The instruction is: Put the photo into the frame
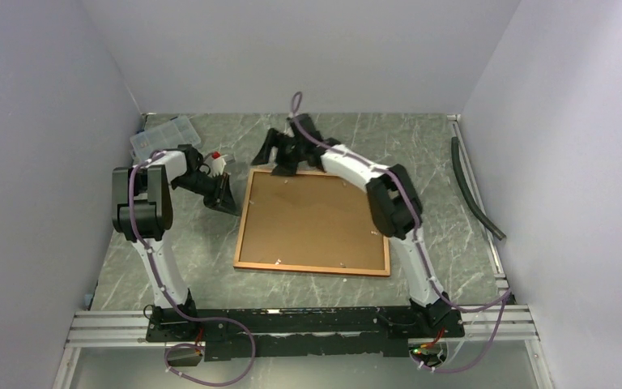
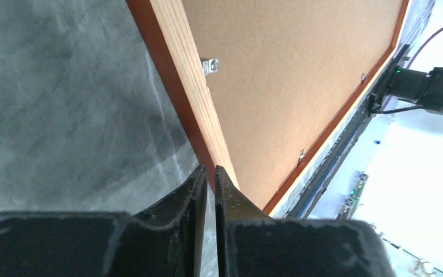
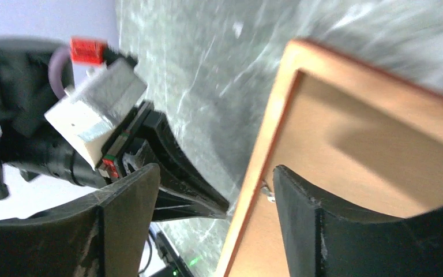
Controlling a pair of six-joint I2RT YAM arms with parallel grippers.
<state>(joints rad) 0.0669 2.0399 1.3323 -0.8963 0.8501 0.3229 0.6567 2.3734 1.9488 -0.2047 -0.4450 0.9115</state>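
The frame (image 1: 312, 268) lies back-up on the table, its tan back rim around a plain brown backing board (image 1: 316, 219). The photo is not in view. My left gripper (image 1: 231, 207) is shut and empty, its tips low at the frame's left edge. In the left wrist view the gripper (image 2: 209, 168) sits against the frame's tan rim (image 2: 184, 75), with a metal clip (image 2: 210, 66) further along. My right gripper (image 1: 274, 158) is open over the frame's far left corner. In the right wrist view the gripper (image 3: 216, 168) straddles the frame's rim (image 3: 265, 133).
A clear plastic organiser box (image 1: 164, 135) sits at the back left. A black hose (image 1: 474, 190) lies along the right wall. An aluminium rail (image 1: 291, 320) runs along the near edge. Grey walls close in the left, back and right.
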